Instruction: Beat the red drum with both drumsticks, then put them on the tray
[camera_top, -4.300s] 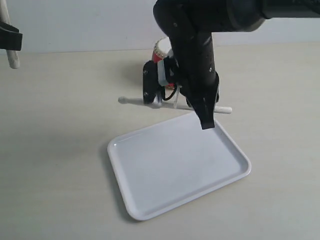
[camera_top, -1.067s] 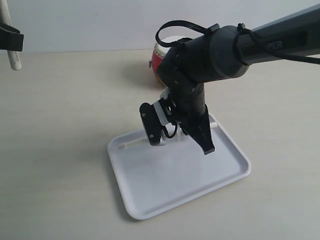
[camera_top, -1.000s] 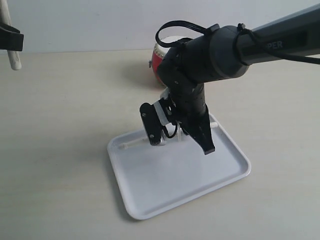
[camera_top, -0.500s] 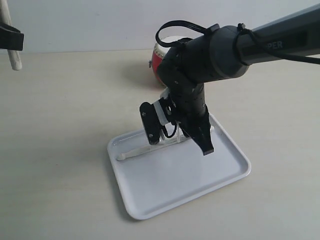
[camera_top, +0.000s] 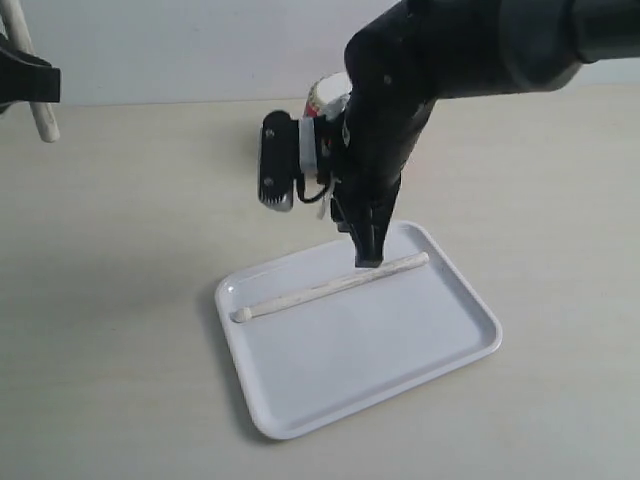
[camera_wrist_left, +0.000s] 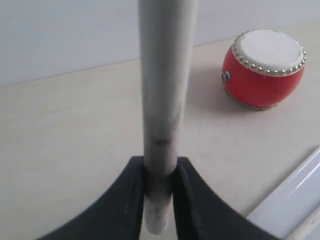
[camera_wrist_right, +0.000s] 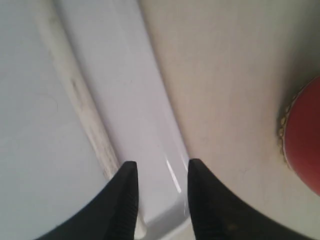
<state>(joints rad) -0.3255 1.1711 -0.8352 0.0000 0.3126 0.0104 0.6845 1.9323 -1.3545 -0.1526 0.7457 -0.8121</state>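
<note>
One drumstick (camera_top: 330, 287) lies on the tray (camera_top: 440, 350) under my open, empty right gripper (camera_wrist_right: 162, 167). My left gripper (camera_wrist_left: 160, 170) grips the other drumstick (camera_wrist_left: 165, 75), not yet put down.

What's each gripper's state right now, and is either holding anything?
Left gripper: shut on a drumstick.
Right gripper: open, holding nothing; the other drumstick lies on the tray.
</note>
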